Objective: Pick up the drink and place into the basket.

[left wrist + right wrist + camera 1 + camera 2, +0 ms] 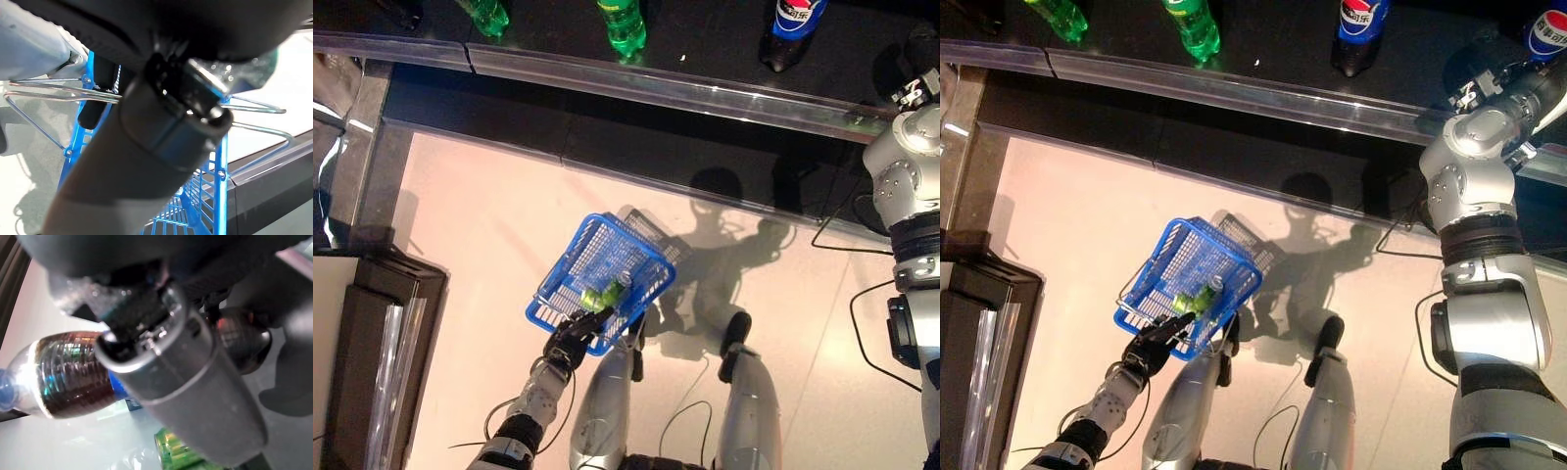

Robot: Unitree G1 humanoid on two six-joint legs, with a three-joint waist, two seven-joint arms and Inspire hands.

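blue basket (602, 269), green drink (605, 292) already inside, carried by left hand (570, 339) curled on its handle. right hand (1482, 78) over counter (1263, 44), fingers unreadable. judged: next drink needs grasping.

Lighting: bright overhead light on the pale floor (489, 255), dark shelf (705, 49) above it.
You see hard, sharp shadows cast up and to the right of the basket (599, 279), so the source sits high and behind. Glare runs along the shelf's metal rail (666, 90) and whitens the floor. In both wrist views the near hand parts are out of focus; the cola bottle (73, 374) behind shows bright specular glints.
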